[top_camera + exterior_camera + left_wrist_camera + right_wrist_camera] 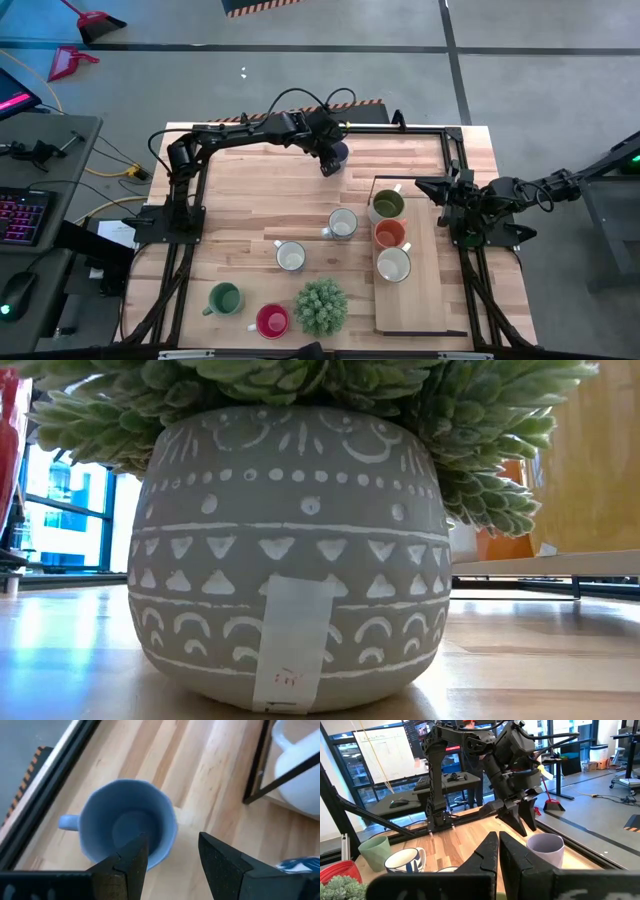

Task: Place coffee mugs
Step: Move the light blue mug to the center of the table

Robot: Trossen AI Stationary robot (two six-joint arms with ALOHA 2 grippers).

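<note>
A blue-grey mug (339,152) (125,827) stands upright on the wooden table at the far middle, its handle (67,822) pointing away from the board. My left gripper (328,165) (172,852) hangs open just above its rim, slanting down. One finger (131,857) is over the hollow and the other (220,865) is outside the wall. In the right wrist view the fingertips (524,831) stand close above the mug (546,849). My right gripper (437,190) (498,842) waits shut at the table's right edge.
On the board (430,300) at the right stand an olive mug (387,205), an orange mug (389,234) and a white mug (393,265). Two white mugs (342,224) (290,257), a green mug (225,298), a red mug (272,320) and a potted plant (322,305) (290,550) stand on the table.
</note>
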